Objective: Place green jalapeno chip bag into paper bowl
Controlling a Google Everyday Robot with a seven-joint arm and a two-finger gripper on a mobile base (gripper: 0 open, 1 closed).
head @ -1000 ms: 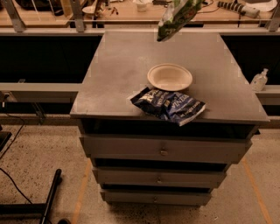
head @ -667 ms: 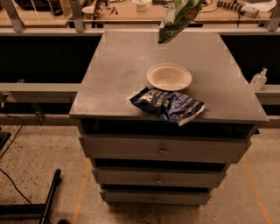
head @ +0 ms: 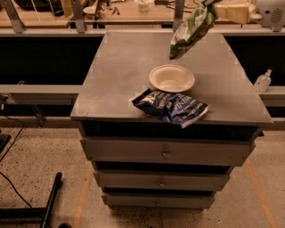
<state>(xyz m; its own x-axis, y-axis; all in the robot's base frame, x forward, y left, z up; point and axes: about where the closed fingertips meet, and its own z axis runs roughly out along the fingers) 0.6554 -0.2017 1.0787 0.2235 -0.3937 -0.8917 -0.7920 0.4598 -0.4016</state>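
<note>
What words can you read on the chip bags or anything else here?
On the blue chip bag: white letters, too blurred to read.
On the green jalapeno chip bag, held by the end effector at the picture's top edge: markings too blurred to read.
On the paper bowl: no writing.
On the bottle at the right: label too small to read.
</note>
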